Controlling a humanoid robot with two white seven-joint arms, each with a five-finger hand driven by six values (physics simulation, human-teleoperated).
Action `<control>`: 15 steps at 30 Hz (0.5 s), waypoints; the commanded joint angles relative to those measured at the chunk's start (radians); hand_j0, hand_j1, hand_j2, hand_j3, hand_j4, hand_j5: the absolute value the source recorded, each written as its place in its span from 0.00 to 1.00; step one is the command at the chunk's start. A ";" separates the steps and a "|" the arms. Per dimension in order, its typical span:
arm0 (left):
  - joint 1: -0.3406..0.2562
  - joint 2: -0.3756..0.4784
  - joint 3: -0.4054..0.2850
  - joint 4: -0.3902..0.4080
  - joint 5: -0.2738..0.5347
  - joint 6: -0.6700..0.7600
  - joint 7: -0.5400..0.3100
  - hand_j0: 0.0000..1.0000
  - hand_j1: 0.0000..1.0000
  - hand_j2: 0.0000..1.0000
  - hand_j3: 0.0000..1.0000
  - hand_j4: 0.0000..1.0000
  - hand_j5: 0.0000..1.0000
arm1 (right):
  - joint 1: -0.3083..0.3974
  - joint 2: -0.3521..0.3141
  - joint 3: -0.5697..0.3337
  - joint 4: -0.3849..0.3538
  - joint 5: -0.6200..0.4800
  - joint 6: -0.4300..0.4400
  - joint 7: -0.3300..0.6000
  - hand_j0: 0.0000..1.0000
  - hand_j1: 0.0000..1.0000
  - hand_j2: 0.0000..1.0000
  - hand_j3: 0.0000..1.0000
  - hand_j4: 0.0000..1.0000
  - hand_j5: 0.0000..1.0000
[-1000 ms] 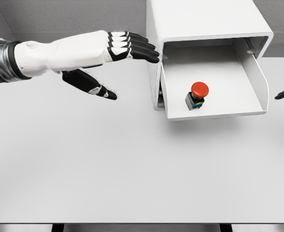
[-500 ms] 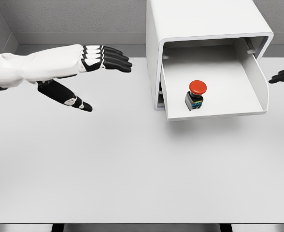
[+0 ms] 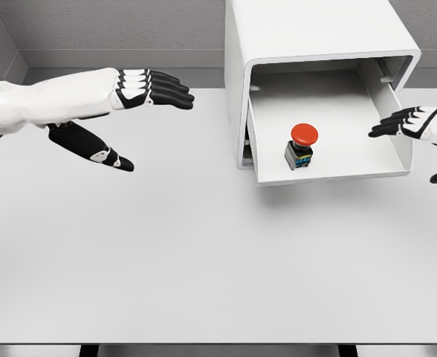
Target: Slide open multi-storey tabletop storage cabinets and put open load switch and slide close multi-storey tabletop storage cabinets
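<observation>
A: Where does the switch sit?

B: The load switch with a round red button on a dark square body (image 3: 302,145) stands upright in the pulled-out white drawer tray (image 3: 330,169), a little left of the tray's middle, right of the frame's centre.

A: And the cabinet?

B: The white rounded-corner tabletop storage cabinet (image 3: 308,33) fills the upper right of the frame, its drawer slid out toward the viewer over the pale grey table (image 3: 204,260).

A: The hands?

B: The left hand (image 3: 133,100), white with black fingers, reaches in from the upper left, fingers stretched flat and close together, thumb hanging apart below; it holds nothing and is well apart from the cabinet. The right hand (image 3: 415,126) enters at the right edge, fingers spread loosely, empty, its fingertips (image 3: 378,130) just beside the drawer's right wall.
</observation>
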 commanded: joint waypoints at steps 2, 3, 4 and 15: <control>0.000 0.002 0.000 0.000 0.008 0.003 0.001 1.00 1.00 1.00 1.00 1.00 1.00 | -0.002 0.006 -0.002 -0.003 -0.024 0.002 -0.003 1.00 1.00 1.00 1.00 1.00 1.00; 0.000 0.002 0.000 0.000 0.008 0.003 0.001 1.00 1.00 1.00 1.00 1.00 1.00 | -0.002 0.005 -0.002 -0.004 -0.029 0.002 -0.003 1.00 1.00 1.00 1.00 1.00 1.00; 0.000 0.002 0.000 0.000 0.008 0.003 0.001 1.00 1.00 1.00 1.00 1.00 1.00 | -0.002 0.002 -0.002 -0.004 -0.036 0.002 -0.003 1.00 1.00 1.00 1.00 1.00 1.00; 0.008 0.005 0.000 0.000 0.008 0.003 0.001 1.00 1.00 1.00 1.00 1.00 1.00 | 0.015 0.006 0.001 -0.013 -0.045 0.002 -0.047 1.00 1.00 1.00 1.00 1.00 1.00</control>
